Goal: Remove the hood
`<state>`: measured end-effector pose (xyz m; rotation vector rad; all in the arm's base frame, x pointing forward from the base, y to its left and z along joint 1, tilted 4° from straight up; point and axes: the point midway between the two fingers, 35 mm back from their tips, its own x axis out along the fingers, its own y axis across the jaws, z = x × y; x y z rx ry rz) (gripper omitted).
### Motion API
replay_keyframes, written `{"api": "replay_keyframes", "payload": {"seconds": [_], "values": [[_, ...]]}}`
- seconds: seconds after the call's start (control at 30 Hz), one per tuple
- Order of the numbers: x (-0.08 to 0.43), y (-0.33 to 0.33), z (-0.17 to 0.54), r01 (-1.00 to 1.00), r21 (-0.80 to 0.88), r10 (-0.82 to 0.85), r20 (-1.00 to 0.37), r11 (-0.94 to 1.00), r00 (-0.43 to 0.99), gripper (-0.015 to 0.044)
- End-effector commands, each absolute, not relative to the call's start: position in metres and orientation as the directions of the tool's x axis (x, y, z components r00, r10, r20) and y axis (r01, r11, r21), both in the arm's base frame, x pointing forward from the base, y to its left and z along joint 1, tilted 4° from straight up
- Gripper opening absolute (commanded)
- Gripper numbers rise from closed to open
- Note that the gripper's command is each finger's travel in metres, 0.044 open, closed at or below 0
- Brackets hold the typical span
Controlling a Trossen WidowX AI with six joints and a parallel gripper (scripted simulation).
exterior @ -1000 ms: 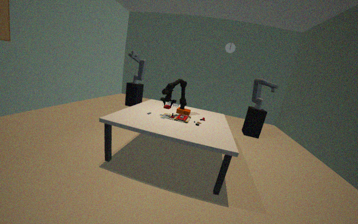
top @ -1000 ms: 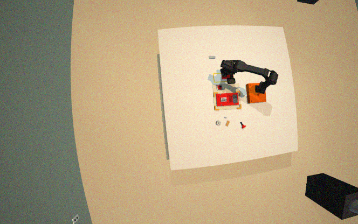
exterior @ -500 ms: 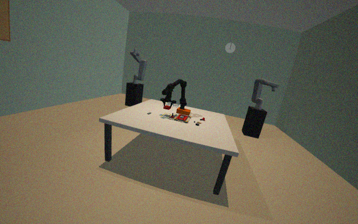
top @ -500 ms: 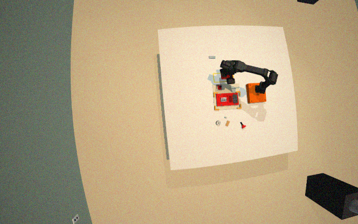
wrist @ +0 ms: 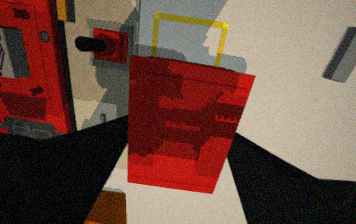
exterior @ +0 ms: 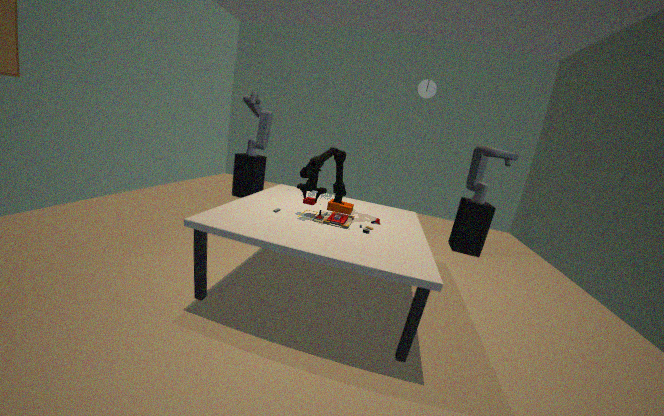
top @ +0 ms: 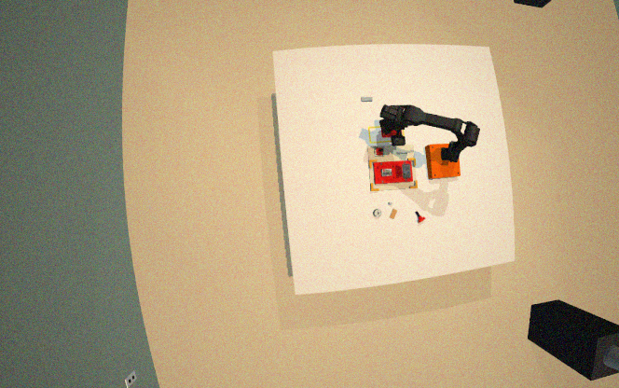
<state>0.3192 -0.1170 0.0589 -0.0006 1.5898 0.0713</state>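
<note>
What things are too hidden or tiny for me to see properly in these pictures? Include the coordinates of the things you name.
- Part of the yellow outline (top: 369, 134) (wrist: 155, 35): behind the gripper and red hood in the top view, behind the hood (wrist: 187, 125) in the wrist view.
- The red car's (top: 379, 179) left side: cut off by the wrist view's edge.
- The wall clock's (exterior: 422, 92) numbers: too small and grainy, exterior view.
</note>
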Motion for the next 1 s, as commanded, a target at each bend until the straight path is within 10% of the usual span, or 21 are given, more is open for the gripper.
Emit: {"api": "replay_keyframes", "payload": {"seconds": [0.0, 0.97], "values": [[0.318, -0.117, 0.055, -0.049, 0.045, 0.044, -0.999, 0.998, -0.027, 0.0], [0.318, -0.116, 0.037, -0.049, 0.045, 0.044, -0.999, 0.998, -0.027, 0.0]]}}
